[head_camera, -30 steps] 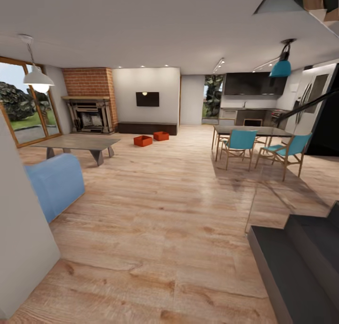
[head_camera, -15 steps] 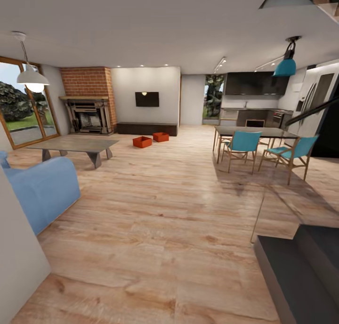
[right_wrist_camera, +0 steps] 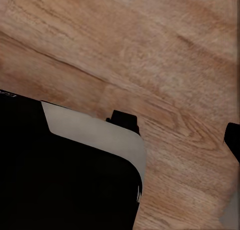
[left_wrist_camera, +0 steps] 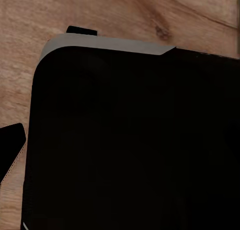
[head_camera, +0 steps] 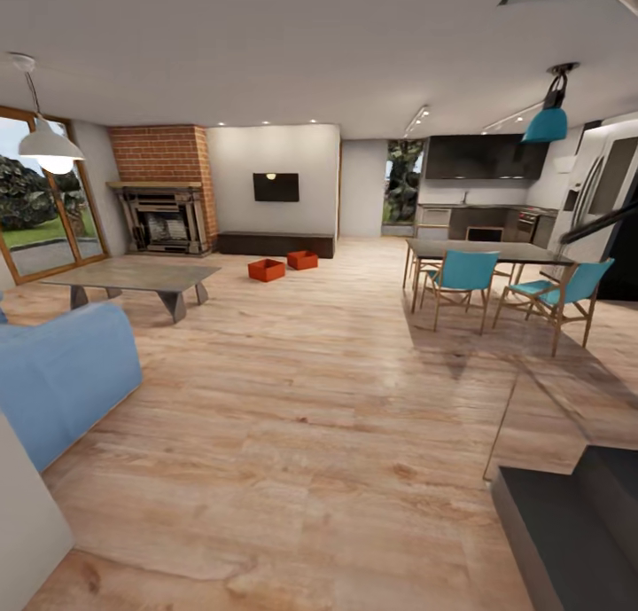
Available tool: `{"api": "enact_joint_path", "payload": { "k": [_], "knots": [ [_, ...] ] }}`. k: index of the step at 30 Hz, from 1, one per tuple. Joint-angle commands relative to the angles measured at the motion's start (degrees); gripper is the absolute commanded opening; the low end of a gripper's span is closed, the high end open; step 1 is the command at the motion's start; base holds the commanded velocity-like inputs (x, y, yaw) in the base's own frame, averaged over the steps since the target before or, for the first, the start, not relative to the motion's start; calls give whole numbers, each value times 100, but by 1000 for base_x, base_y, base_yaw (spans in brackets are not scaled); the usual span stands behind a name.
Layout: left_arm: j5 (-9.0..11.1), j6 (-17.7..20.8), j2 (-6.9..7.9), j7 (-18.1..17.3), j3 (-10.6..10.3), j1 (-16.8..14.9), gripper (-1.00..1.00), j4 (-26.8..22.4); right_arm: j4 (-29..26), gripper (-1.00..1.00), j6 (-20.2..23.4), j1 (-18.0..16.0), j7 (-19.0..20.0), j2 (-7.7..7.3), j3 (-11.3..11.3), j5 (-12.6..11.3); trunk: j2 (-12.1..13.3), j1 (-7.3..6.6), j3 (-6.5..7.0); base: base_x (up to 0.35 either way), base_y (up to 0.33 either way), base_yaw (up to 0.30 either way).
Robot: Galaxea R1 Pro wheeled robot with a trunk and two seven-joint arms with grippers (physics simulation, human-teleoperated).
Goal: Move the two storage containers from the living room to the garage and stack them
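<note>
Across the living room, near the dark low cabinet (head_camera: 276,243), sit the two storage containers (head_camera: 267,270) on wood planks. Slightly closer than a second ago, sofa (head_camera: 62,376) sliding left. Still approaching. Can't tell either tool's state.

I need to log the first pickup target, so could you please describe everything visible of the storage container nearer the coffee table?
The nearer storage container is a small orange-red rectangular bin, open at the top, with plain smooth walls that look like plastic. It sits upright and level on the light wood plank floor, far across the room in the head view, in front of the long dark low cabinet. The second storage container stands close beside it; whether they touch cannot be told. Its contents are too small to make out.
</note>
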Motion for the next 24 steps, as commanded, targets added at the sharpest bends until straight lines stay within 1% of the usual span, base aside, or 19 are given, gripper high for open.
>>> {"api": "enact_joint_path", "payload": {
  "k": [1, 24],
  "knots": [
    [47, -8, 0, -28, 20, -1, 100, -1, 17, 100, -33, -6, 16, 2, 48, -59, -2, 3, -5, 322, 0, 0],
    [47, -14, 0, -20, 26, -1, 100, -3, 17, 100, -33, -6, 16, 2, 48, -59, -2, 3, -5, 322, 0, 0]
  ]
}}
